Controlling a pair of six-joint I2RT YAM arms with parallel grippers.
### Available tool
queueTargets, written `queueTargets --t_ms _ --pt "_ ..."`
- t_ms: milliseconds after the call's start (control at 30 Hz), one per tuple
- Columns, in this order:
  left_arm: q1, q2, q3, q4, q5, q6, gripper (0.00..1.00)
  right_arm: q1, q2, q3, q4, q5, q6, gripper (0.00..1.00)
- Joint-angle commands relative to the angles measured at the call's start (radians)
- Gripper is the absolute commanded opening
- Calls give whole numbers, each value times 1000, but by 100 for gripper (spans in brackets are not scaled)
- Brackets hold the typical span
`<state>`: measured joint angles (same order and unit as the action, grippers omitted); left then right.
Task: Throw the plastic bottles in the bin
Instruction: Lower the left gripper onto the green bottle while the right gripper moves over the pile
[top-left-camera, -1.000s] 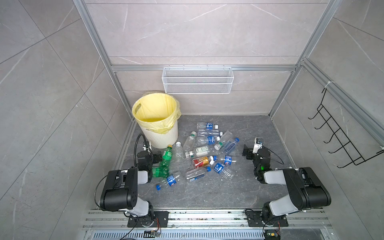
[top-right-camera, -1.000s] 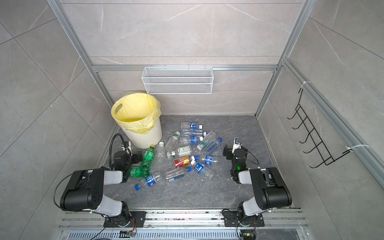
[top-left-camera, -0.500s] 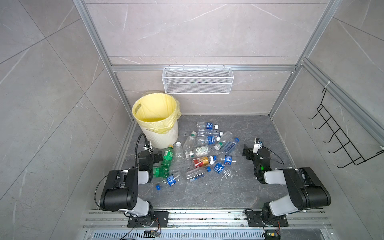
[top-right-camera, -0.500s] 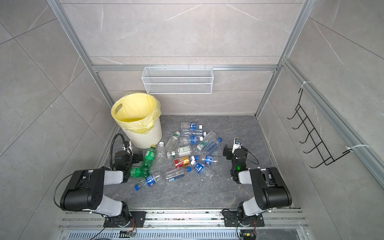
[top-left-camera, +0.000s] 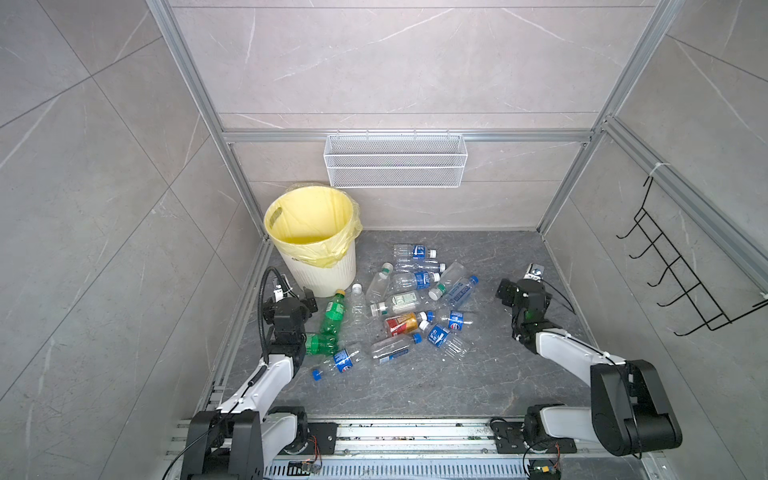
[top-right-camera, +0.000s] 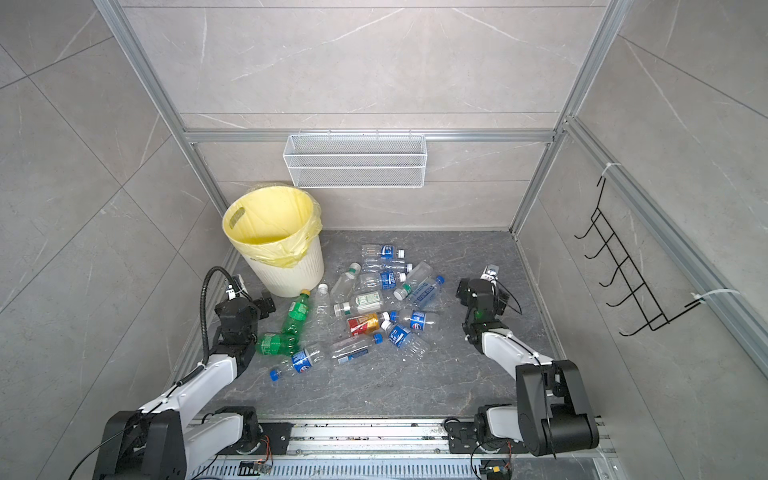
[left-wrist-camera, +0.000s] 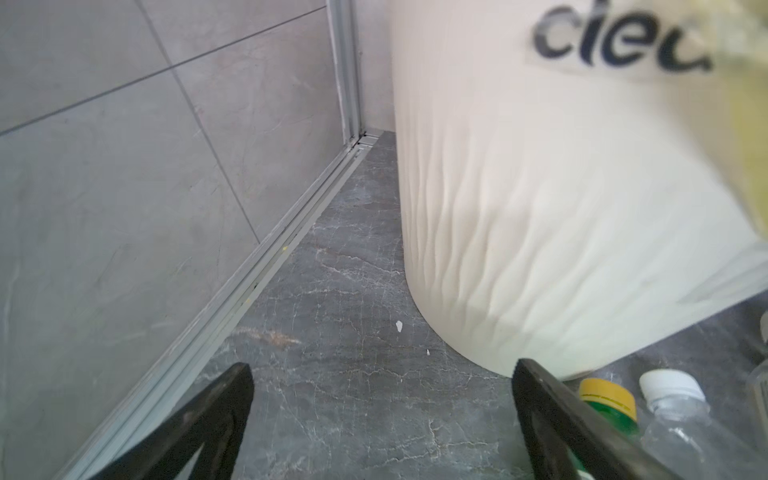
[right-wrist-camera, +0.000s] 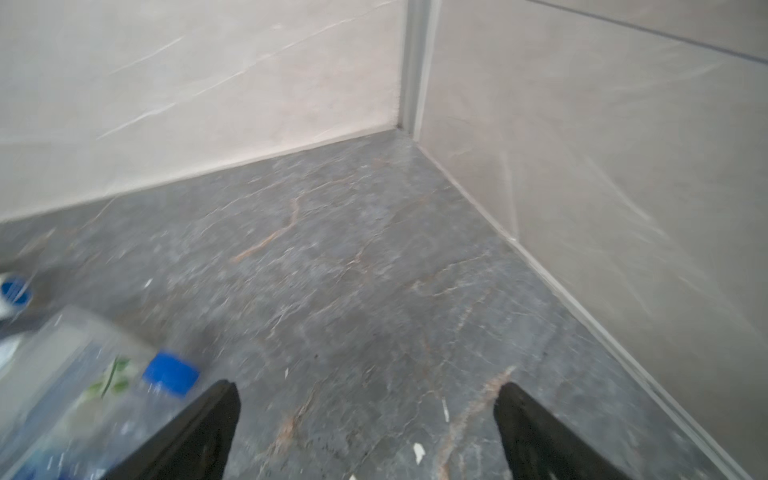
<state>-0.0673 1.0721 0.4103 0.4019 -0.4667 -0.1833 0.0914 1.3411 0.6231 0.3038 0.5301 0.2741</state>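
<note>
Our left gripper (left-wrist-camera: 382, 374) stands wide open and empty, low over the floor (left-wrist-camera: 332, 291) and close beside the bin (top-left-camera: 320, 278). The yellow cap of a green bottle (top-left-camera: 333, 311) sits just past one finger. Our right gripper (right-wrist-camera: 365, 388) is spread just as wide with nothing between its fingers, and it faces bare floor with a blue-capped bottle (right-wrist-camera: 95, 374) off to one side. The plastic bottles (top-left-camera: 405, 301) lie in a loose heap on the floor between the arms. We see none in the bin, so we judge the work barely begun. The bottles look light, round and slick, so fingers closing off-centre could squirt one away or set its neighbours rolling out of reach. Several overlap, so lifting one may drag another along. With the left arm this near the bin, a careless swing could shove or tip it. A release short of the rim would bounce the bottle back onto the floor.
</note>
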Motion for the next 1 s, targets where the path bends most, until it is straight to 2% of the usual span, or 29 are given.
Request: queueTargets --t_ms 0,67,133,267,333,433,533,633,700,833,967 --pt "-6 -40 71 -276 -203 -295 100 4 53 158 -463 264 265 100" --pt "-7 -66 115 -397 -183 -355 100 5 87 205 -582 276 372 100" --pt "-6 -98 163 -514 -142 -400 100 6 75 192 -560 210 337 100" --pt "-6 -152 232 -681 -52 -529 100 31 -59 136 -493 69 252 100" --pt "-6 -151 248 -701 74 -541 100 54 -109 158 -533 14 230 100" --pt "-6 -111 277 -721 287 -531 100 137 -140 224 -618 2 174 100" --pt "-11 -51 316 -791 410 -508 100 256 -160 288 -699 -20 128 100" --pt "-31 -24 307 -798 458 -491 100 344 -183 313 -731 -93 151 100" --pt "-48 -6 307 -808 450 -475 100 397 -189 319 -729 -135 168 100" --pt "-77 68 331 -838 436 -448 100 515 -157 341 -723 -125 211 100" --pt "-134 128 343 -829 361 -438 100 649 -83 384 -716 -65 216 100"
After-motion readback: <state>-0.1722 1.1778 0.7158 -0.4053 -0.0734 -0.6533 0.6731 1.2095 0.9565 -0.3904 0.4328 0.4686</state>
